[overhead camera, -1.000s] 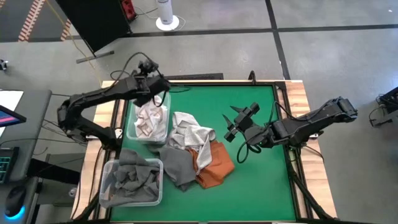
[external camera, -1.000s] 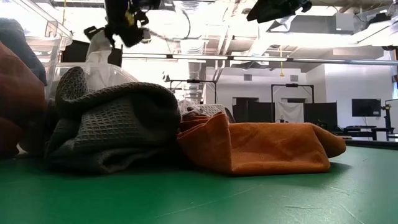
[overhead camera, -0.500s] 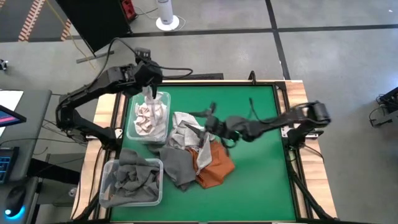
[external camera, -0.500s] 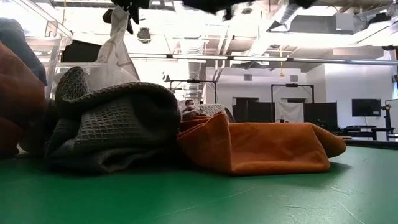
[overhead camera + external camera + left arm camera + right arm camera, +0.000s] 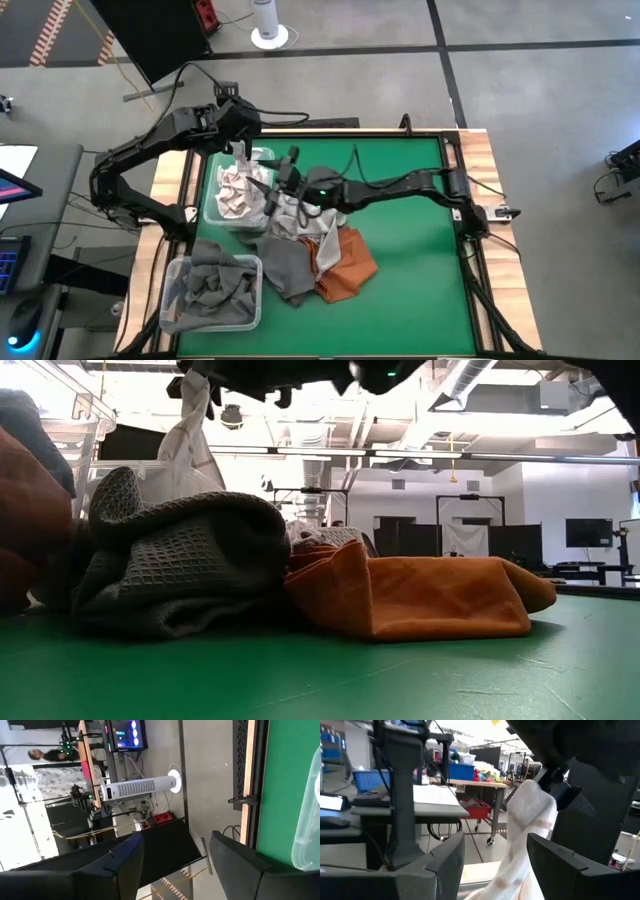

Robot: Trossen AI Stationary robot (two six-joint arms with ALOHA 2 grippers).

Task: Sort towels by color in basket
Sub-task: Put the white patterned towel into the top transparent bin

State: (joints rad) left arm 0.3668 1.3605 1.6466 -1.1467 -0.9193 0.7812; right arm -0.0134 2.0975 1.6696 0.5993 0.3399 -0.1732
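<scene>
- Towels lie in a loose heap on the green table, left of its middle in the high view, with more of them already in two bins at the table's left edge.
- White towel hangs lengthwise from the left gripper, whose fingers are clamped on its top end. Its lower part drops into the clear bin on the far left side, which holds other crumpled white cloth.
- From the right wrist view the same white towel shows as a pale, faintly pink-striped strip hanging from the dark left gripper.
- Right gripper is reached far across the table, over the left edge of the heap and just beside the clear bin. Its fingers stand well apart with nothing gripped between them.
- Checked towel, white with grey, forms the far part of the heap, just under the right arm.
- Dark grey towel lies at the near left of the heap, and in the low view it bulges up as a waffle-textured mound.
- Orange towel lies at the near right of the heap, touching the dark grey towel. In the low view it is folded flat on the green surface.
- Second clear bin, at the near left corner, is filled with grey cloths.
- Beyond the table, the left wrist view shows a white tower fan on the floor.
</scene>
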